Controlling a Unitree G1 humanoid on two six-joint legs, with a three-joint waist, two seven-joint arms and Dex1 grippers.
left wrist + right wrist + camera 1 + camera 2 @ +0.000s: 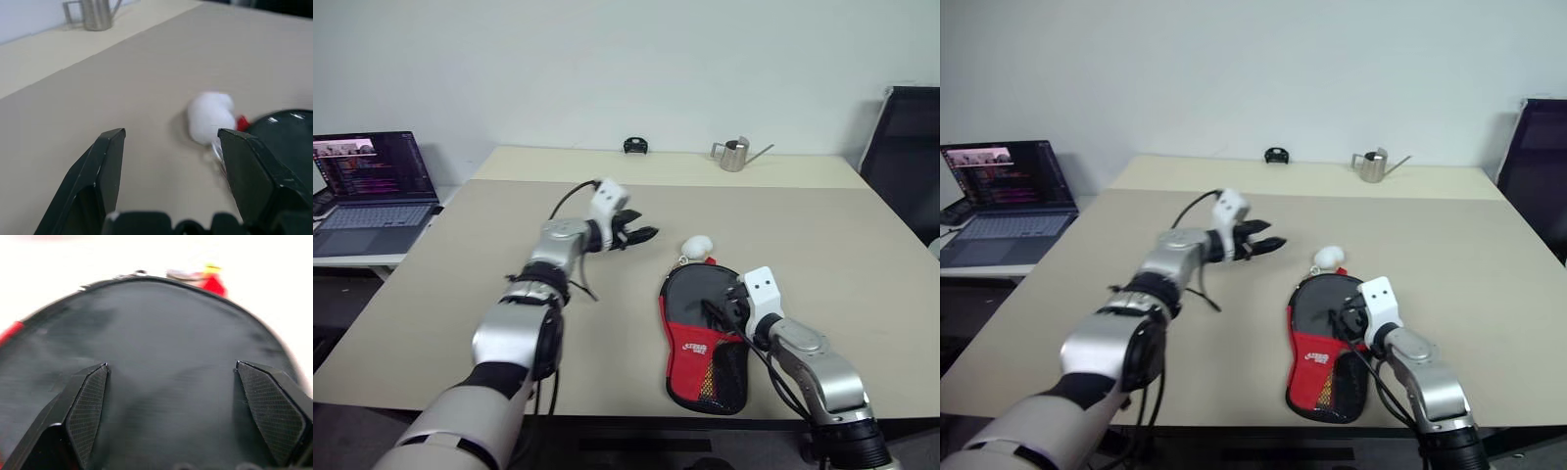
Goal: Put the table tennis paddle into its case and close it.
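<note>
The case [702, 333] lies flat near the table's [862, 255] front edge, long axis running front to back, rounded black end pointing away beside a white ball [696, 246]. The right gripper [183, 396] hovers wide over it; the left gripper [644, 233] hangs spread, empty

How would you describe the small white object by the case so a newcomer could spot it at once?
On the beige table, find the black and red case lying near the front edge beside the right gripper. Just past the case's rounded far end sits the small white object, touching or almost touching that end. It is the lone white, rounded lump on the table, far smaller than the case.
</note>
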